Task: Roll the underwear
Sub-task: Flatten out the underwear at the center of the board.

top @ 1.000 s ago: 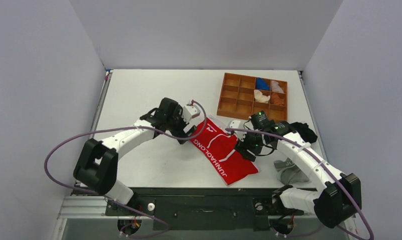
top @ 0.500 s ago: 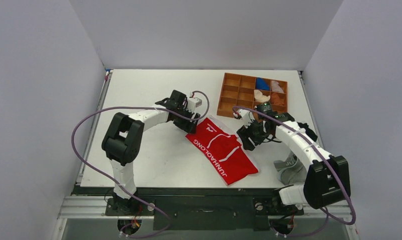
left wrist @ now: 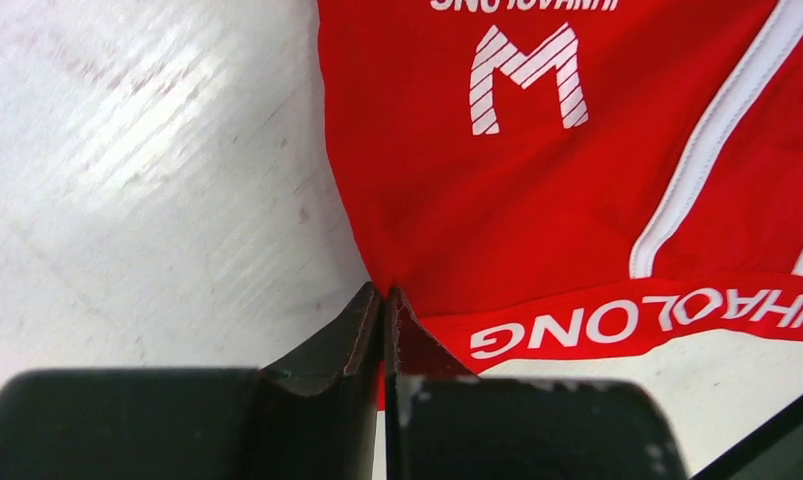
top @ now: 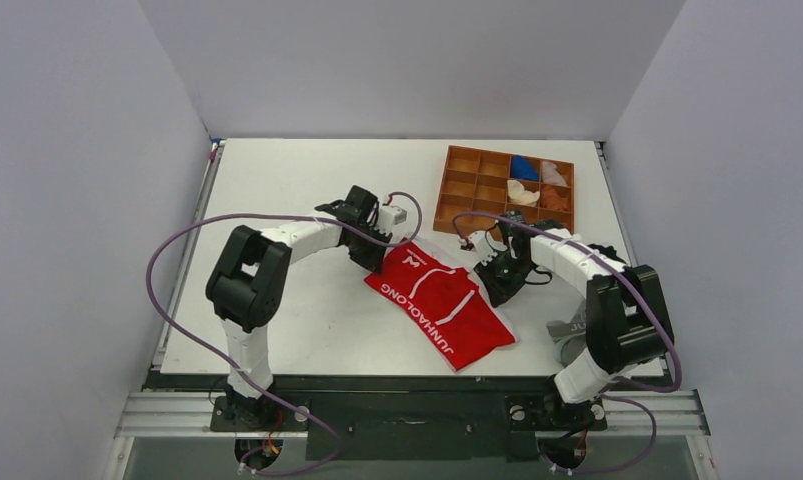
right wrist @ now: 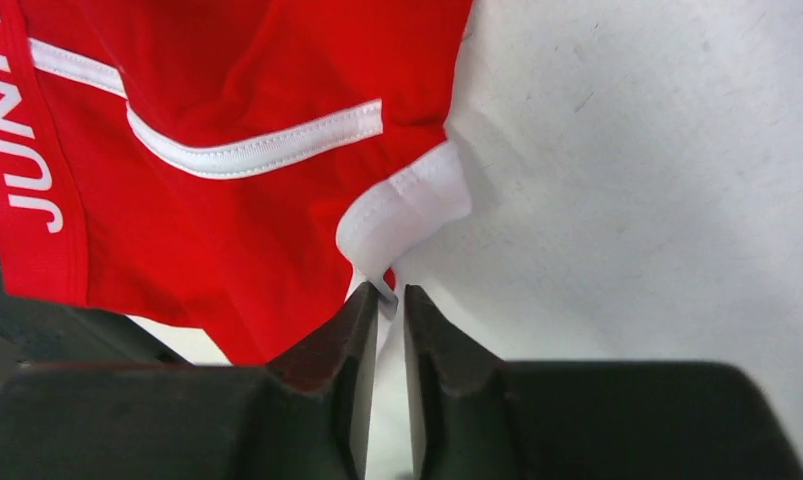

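Left fingers clamp the 10 o'clock edge of the underwear, right fingers are closing on its 2 o'clock edge, presumably to tension it for rolling.

Bright red underwear with white piping, white waistband lettering and a white striped M logo, white bench, brown tray, grey garment with white lettering, black left end effector, black right end effector
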Controlling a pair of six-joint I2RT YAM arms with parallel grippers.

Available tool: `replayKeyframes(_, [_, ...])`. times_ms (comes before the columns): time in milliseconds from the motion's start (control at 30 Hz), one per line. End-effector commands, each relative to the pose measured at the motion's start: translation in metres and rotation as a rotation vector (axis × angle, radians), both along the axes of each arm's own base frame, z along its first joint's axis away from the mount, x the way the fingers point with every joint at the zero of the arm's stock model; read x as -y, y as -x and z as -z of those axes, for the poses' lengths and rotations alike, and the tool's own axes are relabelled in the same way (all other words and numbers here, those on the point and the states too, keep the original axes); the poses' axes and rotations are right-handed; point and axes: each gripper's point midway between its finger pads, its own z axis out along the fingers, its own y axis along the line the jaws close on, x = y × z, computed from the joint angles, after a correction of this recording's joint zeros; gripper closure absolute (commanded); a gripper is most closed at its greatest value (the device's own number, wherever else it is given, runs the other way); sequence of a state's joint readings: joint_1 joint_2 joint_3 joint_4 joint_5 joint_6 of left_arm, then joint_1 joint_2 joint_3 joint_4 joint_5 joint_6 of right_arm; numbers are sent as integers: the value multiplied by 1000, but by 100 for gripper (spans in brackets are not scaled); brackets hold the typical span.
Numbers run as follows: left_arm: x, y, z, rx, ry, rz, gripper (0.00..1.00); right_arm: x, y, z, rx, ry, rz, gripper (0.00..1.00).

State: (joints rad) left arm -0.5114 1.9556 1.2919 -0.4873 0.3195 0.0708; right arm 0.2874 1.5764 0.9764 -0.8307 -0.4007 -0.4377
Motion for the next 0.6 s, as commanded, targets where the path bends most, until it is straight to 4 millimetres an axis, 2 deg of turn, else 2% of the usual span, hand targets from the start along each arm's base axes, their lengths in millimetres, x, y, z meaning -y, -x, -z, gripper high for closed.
replayKeyframes(0, [-43,17,-5,-6,-158,-7,100,3,4,2,-38,22,-21,92])
replayKeyframes(67, [-63,16,-13,43,-226,-26,100,3,10,4,-62,33,-44,99])
replayKeyframes(200, [-93,29,-19,81,-322,-33,100,-2,19,5,-81,66,-100,100])
replayKeyframes(333, [-102,48,-20,59,-330,-18,100,-12,22,7,-103,81,-142,100])
replayKeyframes(367, [-102,52,-21,53,-324,-14,92,-15,22,7,-108,75,-139,100])
replayKeyframes(400, [-102,56,-22,48,-312,-8,86,-17,18,4,-98,69,-136,93])
replayKeyframes(433, [-103,59,-24,45,-308,-8,70,-18,16,1,-84,65,-130,89])
replayKeyframes(467, [-102,60,-28,54,-294,-8,63,-20,10,-4,-65,60,-124,77])
replayKeyframes(500, [-103,59,-31,64,-284,-14,49,-20,7,-9,-44,59,-118,72])
replayKeyframes(533, [-101,57,-39,85,-264,-17,43,-21,1,-14,-24,52,-107,65])
replayKeyframes(567, [-102,52,-43,103,-249,-30,35,-21,-2,-20,-2,45,-101,62])
